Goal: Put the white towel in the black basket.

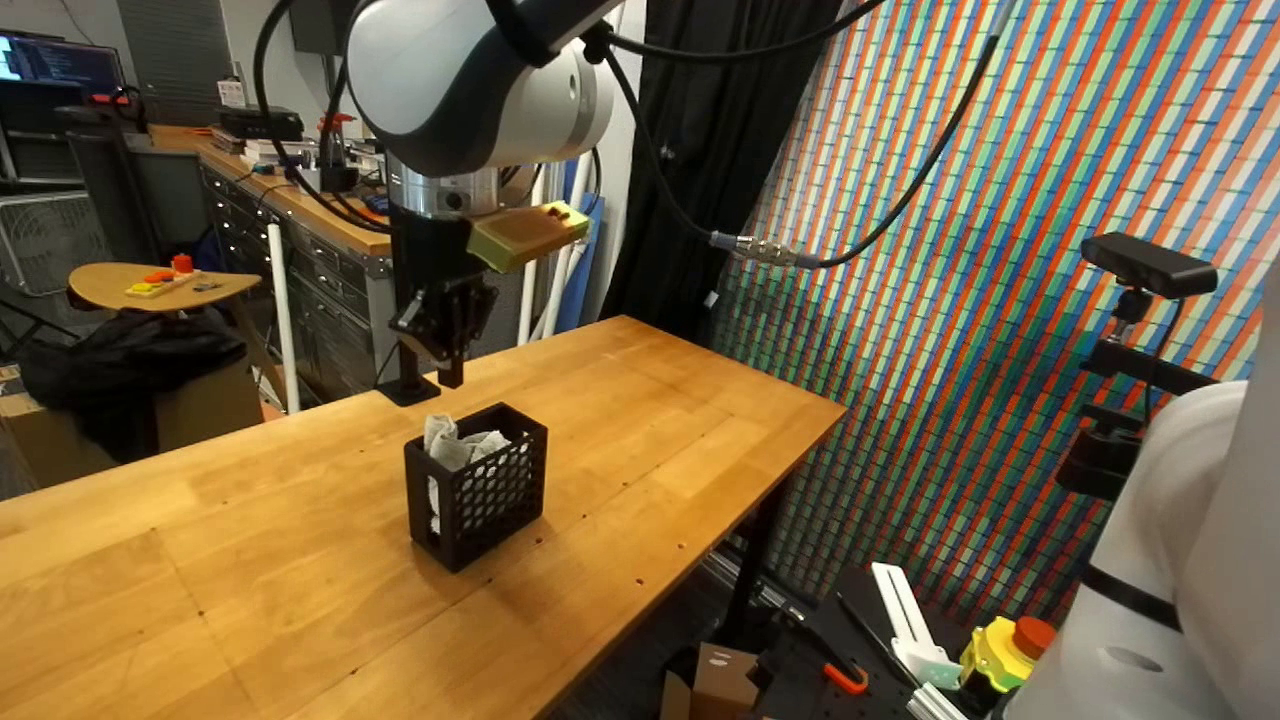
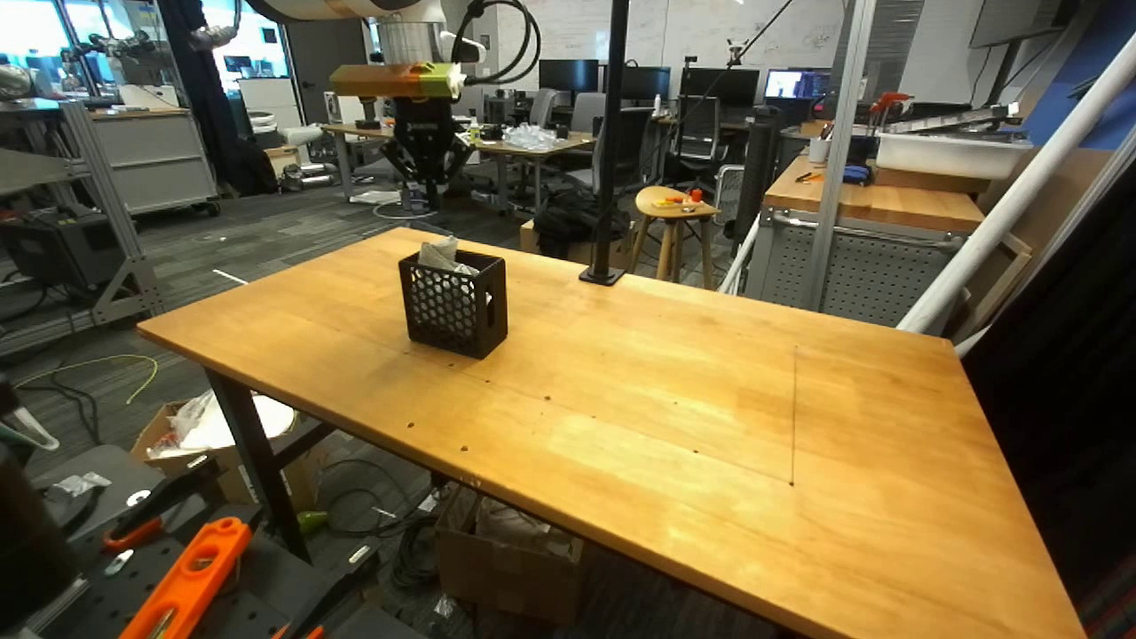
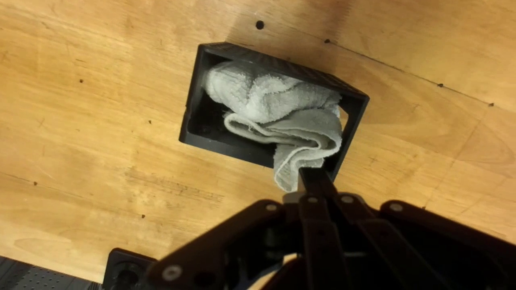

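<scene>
The white towel (image 1: 462,449) lies bunched inside the black basket (image 1: 455,525), which stands upright on the wooden table. One fold of the towel sticks up above the rim; it also shows in an exterior view (image 2: 437,256). In the wrist view the towel (image 3: 266,98) fills much of the basket (image 3: 229,150), with bare basket floor at one side. My gripper (image 1: 453,374) is above the basket, apart from the towel in both exterior views. In the wrist view its fingertips (image 3: 317,177) are together with nothing seen between them, and they overlap part of the towel and rim.
A black pole with a square base (image 2: 602,275) stands at the table's edge close to the basket; its base (image 1: 408,390) is near my gripper. The wooden table (image 1: 640,420) extends around the basket. A colourful striped curtain (image 1: 900,350) hangs beyond the table.
</scene>
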You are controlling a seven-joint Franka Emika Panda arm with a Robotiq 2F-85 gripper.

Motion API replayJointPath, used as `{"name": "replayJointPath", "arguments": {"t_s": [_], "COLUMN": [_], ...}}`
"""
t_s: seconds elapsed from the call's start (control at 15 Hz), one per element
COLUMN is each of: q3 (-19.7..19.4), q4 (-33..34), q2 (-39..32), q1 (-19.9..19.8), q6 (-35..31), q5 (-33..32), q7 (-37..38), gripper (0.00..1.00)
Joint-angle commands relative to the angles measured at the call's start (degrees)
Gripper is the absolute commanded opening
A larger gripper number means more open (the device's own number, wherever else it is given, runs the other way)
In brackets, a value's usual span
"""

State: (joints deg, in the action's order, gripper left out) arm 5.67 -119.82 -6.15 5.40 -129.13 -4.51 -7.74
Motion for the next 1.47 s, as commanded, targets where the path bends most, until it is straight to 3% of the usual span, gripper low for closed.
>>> {"name": "replayJointPath", "arguments": {"t_s": [0.0, 0.33, 1.4], "q3": [0.64, 0.58, 0.74], "q4": [4.30, 6.25, 3.60], "q2": [-3.54, -6.83, -8.77], "q1": [1.13, 1.48, -0.14], "q6": [1.29, 0.18, -2.36], "q5": [-0.42, 0.06, 5.17], "q7": [2.86, 3.83, 2.69], "gripper": [0.03, 0.03, 0.03]}}
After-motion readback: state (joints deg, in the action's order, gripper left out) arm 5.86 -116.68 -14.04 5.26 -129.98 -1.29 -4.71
